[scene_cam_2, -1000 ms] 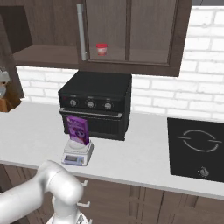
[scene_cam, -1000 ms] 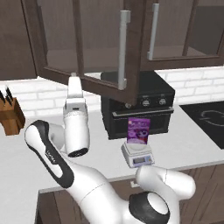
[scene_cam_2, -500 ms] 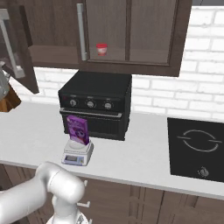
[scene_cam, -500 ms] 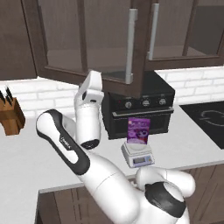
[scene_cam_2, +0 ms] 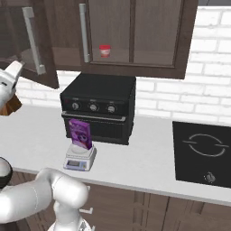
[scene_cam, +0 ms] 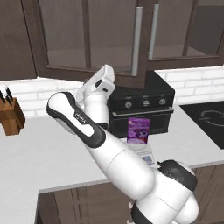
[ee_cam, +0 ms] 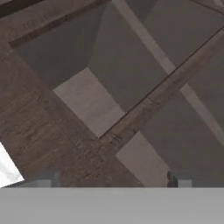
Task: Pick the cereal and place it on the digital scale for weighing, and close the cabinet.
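Note:
The purple cereal (scene_cam: pixel 138 130) box stands upright on the digital scale (scene_cam: pixel 148 156), in front of the black oven; it shows too as the cereal (scene_cam_2: pixel 80 132) on the digital scale (scene_cam_2: pixel 80 158) in the right base view. The cabinet (scene_cam: pixel 87 72) hangs above, and its left glass door (scene_cam_2: pixel 44 74) is still a little ajar. My gripper (scene_cam: pixel 106 73) is raised against that door's lower rail, also seen at the left edge as the gripper (scene_cam_2: pixel 13 72). In the hand view the gripper (ee_cam: pixel 113 180) is open, empty, close to the door's wood frame and glass.
A black oven (scene_cam_2: pixel 99 106) sits on the counter behind the scale. A red-and-white cup (scene_cam_2: pixel 104 50) stands inside the cabinet. A knife block (scene_cam: pixel 11 116) is at the far left, and a cooktop (scene_cam_2: pixel 203 151) is set in the counter on the right.
The left cabinet door has swung from wide open to nearly shut. My arm has risen and moved along with it, the gripper staying open. Cereal and scale have not moved.

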